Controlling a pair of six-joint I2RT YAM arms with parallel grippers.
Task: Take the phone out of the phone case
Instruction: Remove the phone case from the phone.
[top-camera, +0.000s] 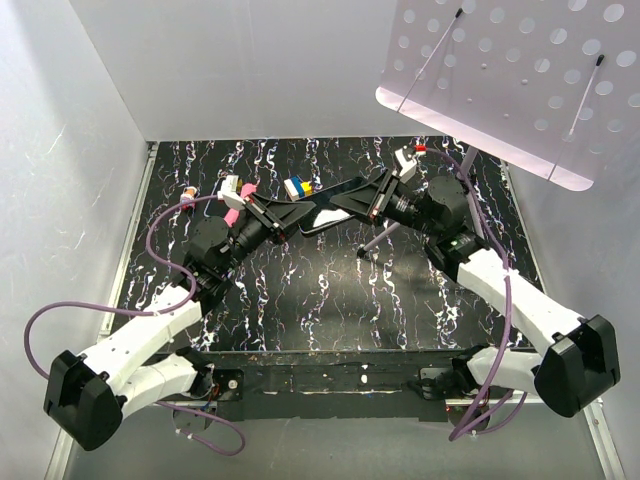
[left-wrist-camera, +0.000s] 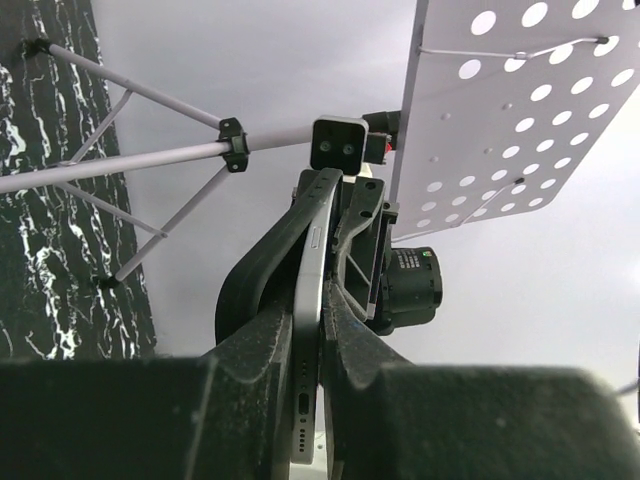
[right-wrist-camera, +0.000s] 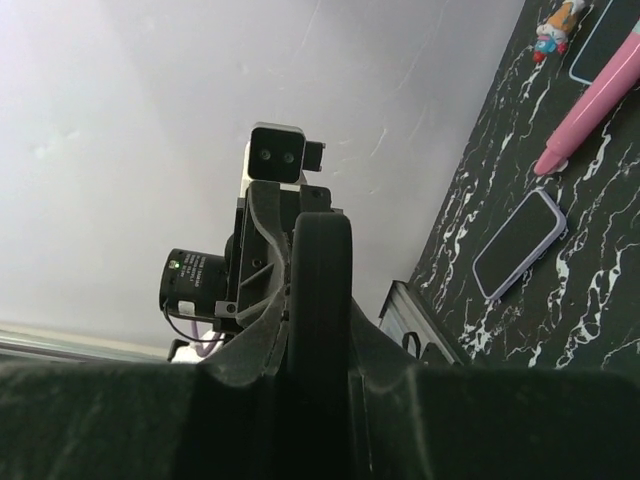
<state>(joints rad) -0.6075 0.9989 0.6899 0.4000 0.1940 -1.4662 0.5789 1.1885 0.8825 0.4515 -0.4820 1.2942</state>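
My left gripper clamps the phone, my right gripper clamps the phone case, which seems partly peeled, not yet off.

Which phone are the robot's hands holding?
The black-cased phone, clamped between left gripper and right gripper. The purple-rimmed phone lies untouched on the table.

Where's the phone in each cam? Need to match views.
Top external: phone mid-table, between left gripper and right gripper.
Left wrist: its silver edge runs up the centre.
Right wrist: only the black case edge, centre; phone hidden.
Shared landmark: black marbled table.
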